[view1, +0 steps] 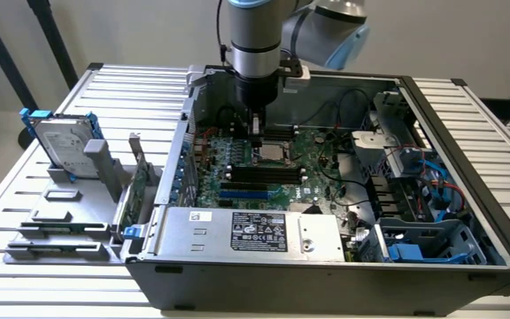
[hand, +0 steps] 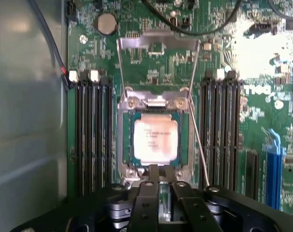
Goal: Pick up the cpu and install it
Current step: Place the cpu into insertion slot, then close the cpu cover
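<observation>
cpu [hand: 155,141] lies flat in its socket [hand: 128,145] on the green motherboard [hand: 151,72], silver top up, nothing gripping it; socket cover plate [hand: 158,44] tipped up open. Black memory slots [hand: 90,135] run along both sides of the socket. gripper [hand: 163,186] sits right above the socket edge, fingers [hand: 146,203] narrow, nearly together, not on the cpu. Exterior view: arm reaches straight down into the open computer case [view1: 326,272], power supply [view1: 246,232] at the near side. On the exterior view's left, hard drive [view1: 60,143] stands upright in a grey rack [view1: 60,219] on the slatted table [view1: 7,193], green card [view1: 133,193] beside the case
</observation>
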